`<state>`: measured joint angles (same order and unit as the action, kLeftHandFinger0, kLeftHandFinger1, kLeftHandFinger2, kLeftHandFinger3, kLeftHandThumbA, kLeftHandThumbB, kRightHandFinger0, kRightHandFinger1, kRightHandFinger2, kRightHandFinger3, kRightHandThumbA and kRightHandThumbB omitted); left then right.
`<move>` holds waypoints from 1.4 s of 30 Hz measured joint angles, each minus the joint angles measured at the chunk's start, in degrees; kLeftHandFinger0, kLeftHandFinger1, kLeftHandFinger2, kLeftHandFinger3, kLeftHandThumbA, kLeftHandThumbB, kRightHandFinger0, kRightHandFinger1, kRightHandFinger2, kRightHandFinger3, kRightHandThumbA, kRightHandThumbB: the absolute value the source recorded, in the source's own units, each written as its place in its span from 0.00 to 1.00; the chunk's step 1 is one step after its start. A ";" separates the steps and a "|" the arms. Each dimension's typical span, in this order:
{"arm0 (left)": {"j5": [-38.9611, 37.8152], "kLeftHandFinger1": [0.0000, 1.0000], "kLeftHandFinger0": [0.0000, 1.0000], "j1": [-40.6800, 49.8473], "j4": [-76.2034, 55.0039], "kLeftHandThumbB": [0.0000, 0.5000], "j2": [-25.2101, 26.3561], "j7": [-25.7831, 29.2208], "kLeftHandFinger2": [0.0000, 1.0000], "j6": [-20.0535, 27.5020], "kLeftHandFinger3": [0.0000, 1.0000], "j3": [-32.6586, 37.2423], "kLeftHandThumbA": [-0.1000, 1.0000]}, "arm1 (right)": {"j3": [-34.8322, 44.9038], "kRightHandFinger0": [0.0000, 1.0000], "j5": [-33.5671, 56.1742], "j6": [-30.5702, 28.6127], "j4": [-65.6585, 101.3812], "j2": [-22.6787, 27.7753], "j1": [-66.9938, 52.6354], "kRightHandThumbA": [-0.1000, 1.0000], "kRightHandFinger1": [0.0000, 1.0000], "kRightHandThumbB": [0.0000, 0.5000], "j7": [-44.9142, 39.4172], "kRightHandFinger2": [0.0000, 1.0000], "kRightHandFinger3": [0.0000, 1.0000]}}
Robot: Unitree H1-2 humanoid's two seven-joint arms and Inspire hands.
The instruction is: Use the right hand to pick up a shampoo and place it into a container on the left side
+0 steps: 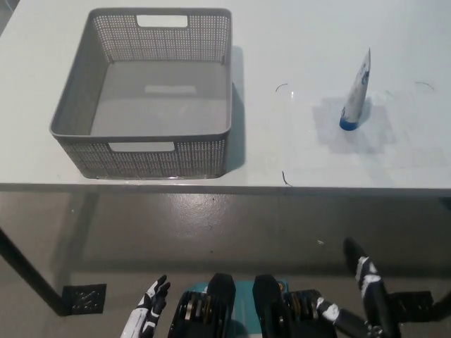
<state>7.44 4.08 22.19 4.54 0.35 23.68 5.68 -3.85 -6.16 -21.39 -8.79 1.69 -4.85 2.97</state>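
A white and blue shampoo tube point(356, 94) stands upright on its blue cap at the right of the white table. At the table's left sits a grey perforated basket point(77, 113) with nothing in it. Both hands hang low, below the table's front edge. My black right hand point(368, 287) is at the bottom right with fingers pointing up and apart, holding nothing. The fingers and part of the back of my white left hand point(150, 308) show at the bottom left, spread and holding nothing.
The white table point(296, 162) ends at a front edge across the middle of the view, with grey floor below. A dark table leg point(28, 276) runs diagonally at the lower left. Faint marks outline a square around the tube.
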 measured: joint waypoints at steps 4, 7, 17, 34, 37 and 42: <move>0.14 1.00 1.00 0.07 0.01 0.24 0.02 0.10 1.00 0.40 1.00 0.03 0.98 | 1.16 1.00 -0.75 -0.12 5.92 0.10 0.26 0.95 1.00 0.52 0.75 1.00 1.00; 0.37 1.00 1.00 0.20 0.01 0.22 0.01 0.14 1.00 0.60 1.00 0.03 0.99 | 1.94 1.00 -1.58 1.09 9.85 0.43 1.54 0.97 1.00 0.64 0.78 1.00 1.00; 0.62 1.00 1.00 0.81 0.01 0.20 0.02 0.29 1.00 1.05 1.00 0.04 0.99 | 7.33 1.00 -3.24 7.67 14.35 0.70 11.17 0.87 1.00 0.71 1.90 1.00 1.00; 0.58 1.00 1.00 5.32 0.18 0.22 0.03 0.85 1.00 1.09 1.00 0.78 0.99 | 11.91 1.00 -0.47 13.70 -0.77 3.65 25.89 0.92 1.00 0.62 2.13 1.00 1.00; 0.61 1.00 1.00 5.78 0.17 0.22 0.04 0.87 1.00 1.09 1.00 0.92 0.99 | 12.33 1.00 0.20 13.95 -4.35 3.88 27.88 0.90 1.00 0.66 2.13 1.00 1.00; 0.67 1.00 1.00 6.01 0.14 0.24 0.05 0.88 1.00 1.09 1.00 1.18 0.99 | 13.33 1.00 1.55 14.11 -10.25 4.24 31.64 0.89 1.00 0.64 2.25 1.00 1.00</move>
<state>8.11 10.09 22.33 4.59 1.23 24.78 6.86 9.48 -4.61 -7.28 -19.03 5.92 26.79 5.21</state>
